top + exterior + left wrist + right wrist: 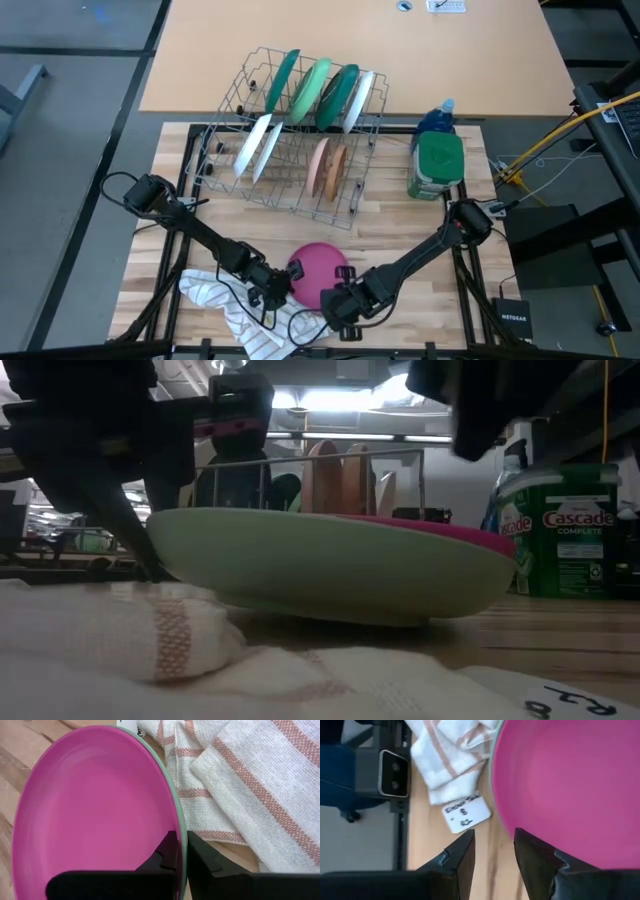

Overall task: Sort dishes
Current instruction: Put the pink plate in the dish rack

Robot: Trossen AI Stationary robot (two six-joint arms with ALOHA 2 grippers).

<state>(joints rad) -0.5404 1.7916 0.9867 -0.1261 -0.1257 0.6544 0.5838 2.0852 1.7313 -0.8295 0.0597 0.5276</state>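
Left gripper [181, 851] clamps pink plate [95, 810] rim (fingers closed).

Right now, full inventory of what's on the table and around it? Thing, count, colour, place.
Plate: 1, pink inside with a pale green underside, front middle of the table, by the cloth.
Dish rack: 1, bare wire, back middle of the table.
Plates in rack, back row: 4, dark green, light green, dark green, white, on edge.
Plates in rack, front left: 2, white, leaning.
Plates in rack, front right: 2, tan-brown, on edge.
Cloth: 1, white with reddish stripes, front left, crumpled.
Detergent tub: 1, green lid, right of the rack.
Bottle: 1, blue, behind the tub.
Label: 1, white, on the table by the cloth.
Left end effector: shut on the plate's rim.
Right end effector: open, at the plate's edge, holding nothing.
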